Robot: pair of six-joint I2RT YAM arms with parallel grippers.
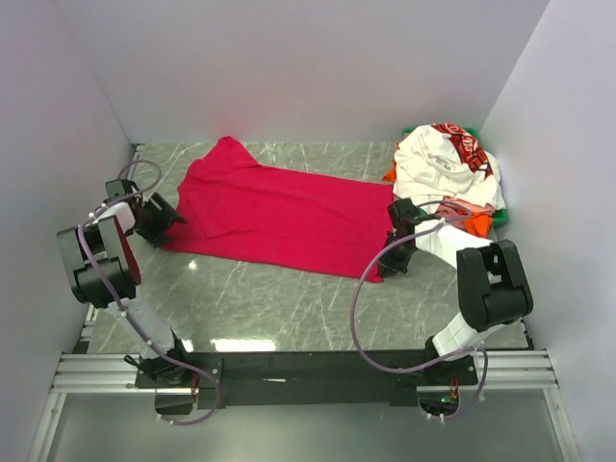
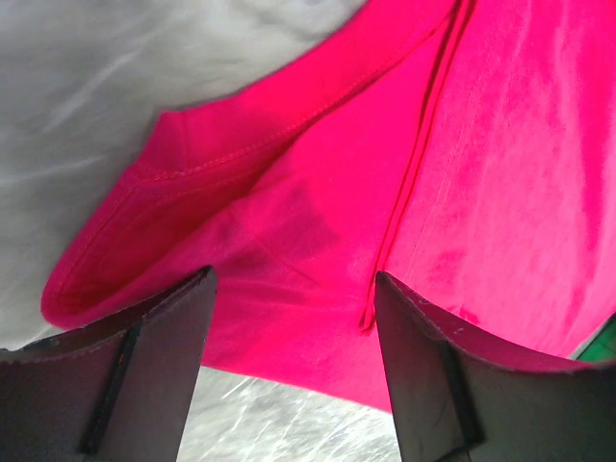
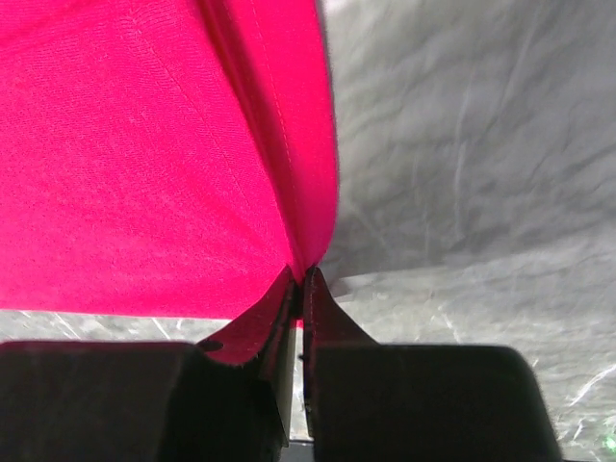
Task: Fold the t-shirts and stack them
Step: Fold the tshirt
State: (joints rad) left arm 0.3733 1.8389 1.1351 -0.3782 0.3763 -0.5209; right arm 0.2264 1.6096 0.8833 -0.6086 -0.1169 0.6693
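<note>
Crimson t-shirt [image 1: 279,212]: lies spread open across the middle of the surface, running from the left hand to the right hand. One part reaches toward the back wall at the left end. The cloth looks mostly flat, with a few low folds.

Surface [image 1: 289,298]: grey-green marbled top, shiny in places, bare along the near side.

Left hand [image 1: 166,219]: sits at the left end of the crimson t-shirt [image 2: 433,192]. In the left wrist view the left hand [image 2: 294,289] has its two dark fingers [image 2: 164,356] spread wide, with nothing pinched between them. A hemmed, rounded corner of the cloth lies just beyond the fingertips. Whether the fingers touch the cloth cannot be told.

Right hand [image 1: 397,252]: sits at the right, near corner of the shirt. In the right wrist view the right hand [image 3: 300,279] has its fingers pressed together, with the hemmed edge of the crimson t-shirt [image 3: 144,144] clamped between the tips.

White t-shirt [image 1: 443,168]: crumpled on top of a heap in the far right corner, red-and-black print facing up, well apart from the left hand and just beside the right arm.

Orange t-shirt [image 1: 476,223]: shows at the near side of that heap, partly under the white one.

Green edge [image 1: 502,225]: peeks out beneath the heap; what it belongs to cannot be told.
</note>
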